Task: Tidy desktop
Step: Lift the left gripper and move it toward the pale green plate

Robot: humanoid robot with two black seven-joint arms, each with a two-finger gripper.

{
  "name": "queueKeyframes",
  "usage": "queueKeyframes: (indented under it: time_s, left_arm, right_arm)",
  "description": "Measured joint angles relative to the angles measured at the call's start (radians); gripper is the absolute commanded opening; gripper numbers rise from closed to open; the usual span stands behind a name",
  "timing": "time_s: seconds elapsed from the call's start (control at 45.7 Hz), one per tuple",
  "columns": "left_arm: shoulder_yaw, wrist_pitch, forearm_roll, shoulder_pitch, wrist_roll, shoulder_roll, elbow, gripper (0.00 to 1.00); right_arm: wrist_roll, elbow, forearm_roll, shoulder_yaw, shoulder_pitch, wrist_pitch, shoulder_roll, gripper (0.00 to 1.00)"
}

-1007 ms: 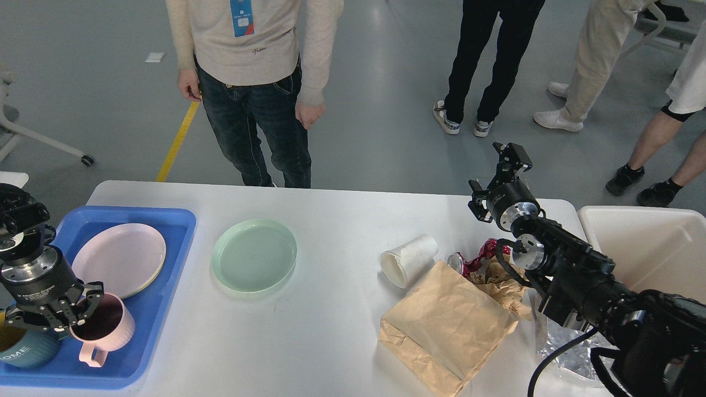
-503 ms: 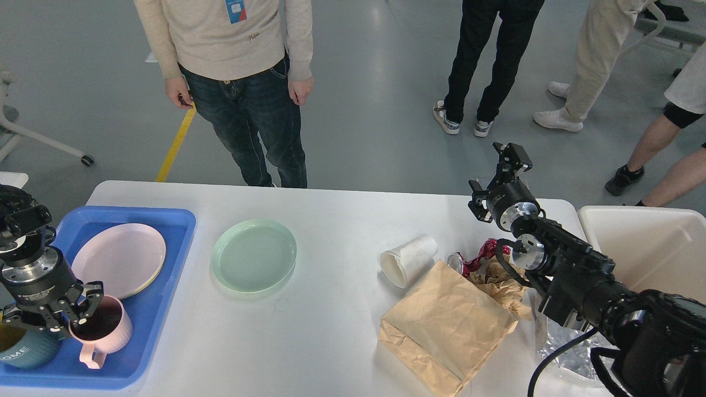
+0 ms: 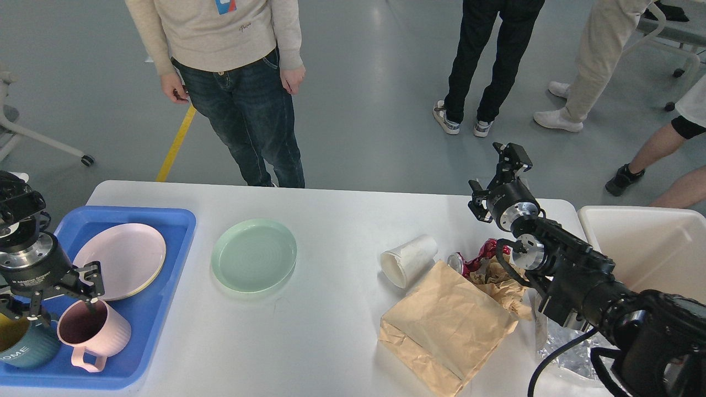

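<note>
The white desktop carries a pale green plate, a white paper cup on its side, a brown paper bag, a crushed red can and crumpled brown paper. My left gripper is open over the blue tray. It is just above and left of the pink mug, with one fingertip at the mug's rim. My right gripper is raised above the far right of the desktop, beyond the can. It looks empty, and its fingers are wide apart.
The blue tray also holds a pink plate and a teal mug. A cream-white bin stands to the right of the desktop. Crinkled foil lies under my right arm. Several people stand beyond the far edge.
My left gripper has risen and pulled back to the left, and the pink mug now stands free in the tray. The nearest person has stepped left. My right arm has not moved.
</note>
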Motion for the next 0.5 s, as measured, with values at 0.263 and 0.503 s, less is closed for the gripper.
queueKeyframes:
  time_s: [0.263,0.503]
  left_arm:
    - [0.122,0.0,-0.011,-0.134,-0.008,0.004,-0.022,0.94]
    - [0.262,0.0,-0.019,-0.351,-0.177,-0.076,-0.028,0.94]
  right_arm:
    - [0.0,0.0,0.0,0.0,0.0,0.0,0.0,1.0]
    - [0.0,0.0,0.0,0.0,0.0,0.0,0.0,1.0]
